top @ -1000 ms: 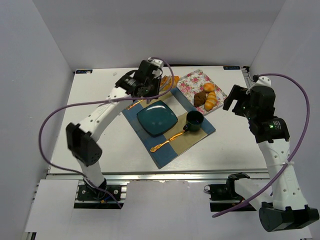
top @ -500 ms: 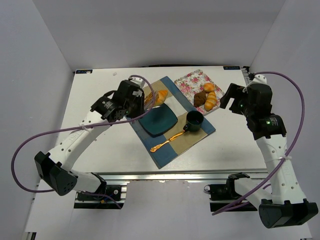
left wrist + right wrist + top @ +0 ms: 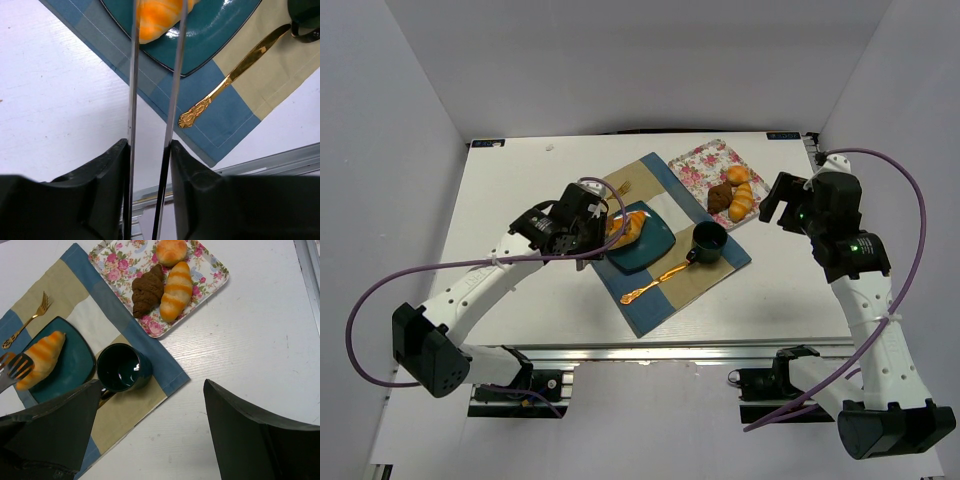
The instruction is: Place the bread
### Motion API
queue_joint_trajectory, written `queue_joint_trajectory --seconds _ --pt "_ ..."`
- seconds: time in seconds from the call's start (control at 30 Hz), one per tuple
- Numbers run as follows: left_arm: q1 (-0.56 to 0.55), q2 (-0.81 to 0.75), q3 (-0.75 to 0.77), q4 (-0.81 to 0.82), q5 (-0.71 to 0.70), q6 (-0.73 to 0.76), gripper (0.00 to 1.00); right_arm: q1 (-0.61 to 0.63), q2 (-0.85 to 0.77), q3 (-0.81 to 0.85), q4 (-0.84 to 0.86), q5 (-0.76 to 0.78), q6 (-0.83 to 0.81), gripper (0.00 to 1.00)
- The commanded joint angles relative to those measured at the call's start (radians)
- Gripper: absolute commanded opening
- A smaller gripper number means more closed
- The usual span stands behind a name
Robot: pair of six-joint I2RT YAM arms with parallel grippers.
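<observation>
So the bread is lying on the teal plate, toward its left edge. It's a striped orange roll, pointing roughly far-right. The left gripper is up above it. The two long thin metal arms of the tongs it holds run along either side of the roll with a narrow gap between them. From these angles I honestly can't tell if they're pinching the bread or have let go; one arm crosses over the roll's edge in the wrist view.

The plate sits on a blue and beige placemat. A dark mug is just to the plate's right, a gold knife lies diagonally on the near side, and a gold fork is at the far side.

Far-right of the mat is a floral tray with three more pastries on it: a round bun, a dark croissant and another striped roll.

The right gripper is up above the worktop, off to the right of the tray, jaws spread wide with nothing between them.
</observation>
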Motion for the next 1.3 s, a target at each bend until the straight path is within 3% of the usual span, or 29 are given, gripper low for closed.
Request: queue_joint_trajectory --seconds 0.0,0.33,0.57,1.0,1.27 --pt "-0.005 -0.043 0.030 0.030 -0.011 -0.010 0.51 0.001 -0.016 0.002 0.029 -0.009 -0.004 0.89" --pt "-0.005 0.007 0.236 -0.061 -0.011 -0.004 0.53 0.001 0.003 -0.001 0.045 -0.017 -0.006 0.89" --pt "-0.008 0.268 0.503 0.064 0.075 0.052 0.53 0.001 0.009 -0.007 0.048 0.012 0.019 0.89" --pt "-0.060 0.676 0.729 0.243 0.184 0.095 0.52 0.001 0.004 0.025 0.002 0.075 0.014 0.89" --pt "-0.076 0.716 0.737 0.296 0.228 0.047 0.52 0.003 0.006 0.002 0.008 0.063 0.017 0.89"
